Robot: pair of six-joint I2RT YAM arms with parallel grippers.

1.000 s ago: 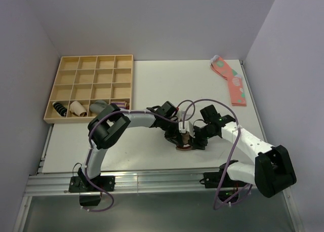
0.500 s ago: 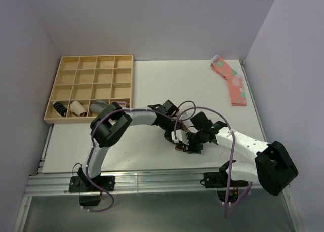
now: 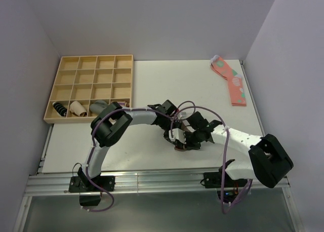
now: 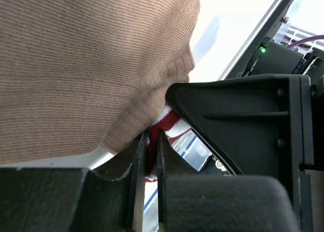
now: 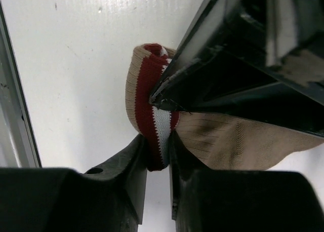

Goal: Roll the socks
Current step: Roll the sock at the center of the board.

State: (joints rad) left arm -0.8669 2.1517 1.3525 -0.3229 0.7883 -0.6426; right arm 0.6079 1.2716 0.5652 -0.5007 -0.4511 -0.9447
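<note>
The tan-brown sock (image 3: 183,147) with a dark red and white striped cuff lies near the table's front middle, mostly hidden under both grippers. In the left wrist view its tan body (image 4: 86,65) fills the upper left, and my left gripper (image 4: 151,151) is shut on the red and white cuff. In the right wrist view my right gripper (image 5: 158,151) is shut on the cuff's folded edge (image 5: 152,95), with the tan body (image 5: 238,141) to the right. The two grippers (image 3: 178,136) meet over the sock, almost touching.
A wooden compartment tray (image 3: 91,87) stands at the back left with small sock bundles (image 3: 78,108) in its front row. A coral-pink sock with pale green dots (image 3: 231,81) lies at the back right. The table's front edge (image 3: 126,174) is close below the grippers.
My right gripper has moved left and in towards the left gripper, closing onto the sock's cuff. The left arm has shifted slightly. The sock stays under both grippers.
</note>
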